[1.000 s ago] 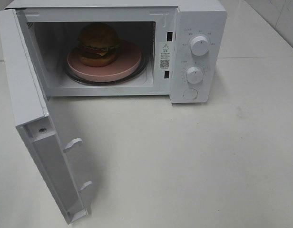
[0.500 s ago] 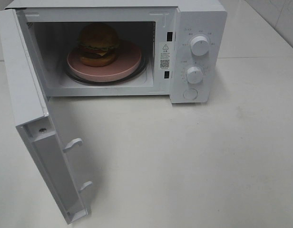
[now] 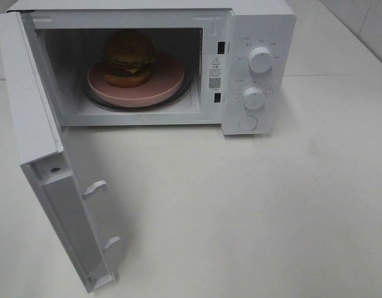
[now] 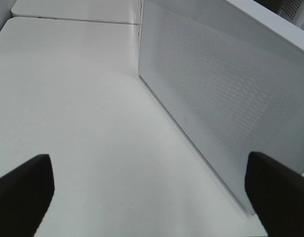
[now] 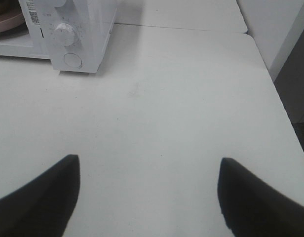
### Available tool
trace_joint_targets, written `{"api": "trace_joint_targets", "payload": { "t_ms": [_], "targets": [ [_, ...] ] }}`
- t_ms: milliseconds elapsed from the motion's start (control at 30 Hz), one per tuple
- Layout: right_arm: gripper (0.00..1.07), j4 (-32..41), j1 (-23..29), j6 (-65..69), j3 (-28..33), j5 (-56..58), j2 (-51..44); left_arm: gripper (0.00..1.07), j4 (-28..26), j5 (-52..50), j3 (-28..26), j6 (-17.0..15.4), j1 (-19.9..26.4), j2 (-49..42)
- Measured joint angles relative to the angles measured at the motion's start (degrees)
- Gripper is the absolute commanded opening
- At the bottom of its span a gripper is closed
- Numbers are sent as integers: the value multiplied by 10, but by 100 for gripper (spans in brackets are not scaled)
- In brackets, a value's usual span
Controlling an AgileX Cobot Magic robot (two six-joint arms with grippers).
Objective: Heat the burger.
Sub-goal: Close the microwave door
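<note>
The burger [image 3: 128,57] sits on a round pink plate [image 3: 166,77] inside the white microwave [image 3: 259,25], on the left part of the plate. The microwave door [image 3: 51,167] stands wide open, swung out to the front left. Neither gripper shows in the exterior high view. My left gripper [image 4: 149,190] is open and empty, well above the table beside the door's outer face [image 4: 226,98]. My right gripper [image 5: 147,192] is open and empty over the table, well back from the microwave's control panel [image 5: 73,37].
The control panel carries two white dials [image 3: 260,59] [image 3: 253,97] and a round button [image 3: 248,123]. Two latch hooks [image 3: 95,187] stick out of the door's inner edge. The white table [image 3: 271,211] ends at an edge on the right [image 5: 278,94].
</note>
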Motion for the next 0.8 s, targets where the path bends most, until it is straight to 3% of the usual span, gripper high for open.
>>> {"api": "trace_joint_targets", "payload": {
  "t_ms": [800],
  "targets": [
    [76,0,0,0,0,0,0,98,0,0,0,0,0,0]
  ]
}}
